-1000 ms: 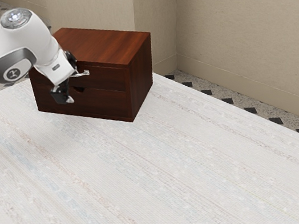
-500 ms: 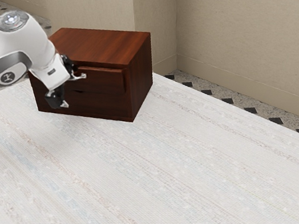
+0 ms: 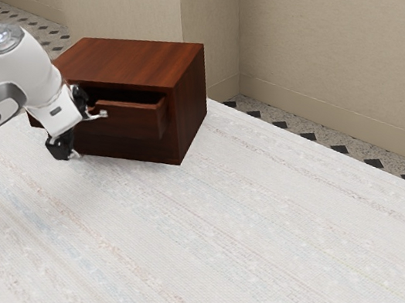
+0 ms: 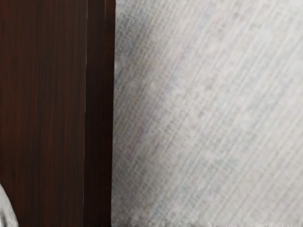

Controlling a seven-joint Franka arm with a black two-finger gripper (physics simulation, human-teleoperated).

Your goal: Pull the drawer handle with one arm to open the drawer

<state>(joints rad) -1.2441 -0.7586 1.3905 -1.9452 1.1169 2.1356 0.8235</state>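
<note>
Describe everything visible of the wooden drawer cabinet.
The cabinet is a boxy, dark reddish-brown piece with glossy wood grain. It stands upright on the pale table, near the far edge. Its drawer is partly open toward the exterior view's left, with a dark gap showing beneath the top. A small metal handle juts from the drawer front. The end effector is at that front; contact is unclear.

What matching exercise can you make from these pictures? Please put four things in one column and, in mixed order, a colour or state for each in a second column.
Things:
1. drawer
2. arm
3. table
4. floor

Descriptions:
A. pale surface with fine streaks
B. dark red-brown wood, pulled partly out
C. light tiles with small dark diamonds
D. white with grey parts

Pairs: 1-B, 2-D, 3-A, 4-C
</note>
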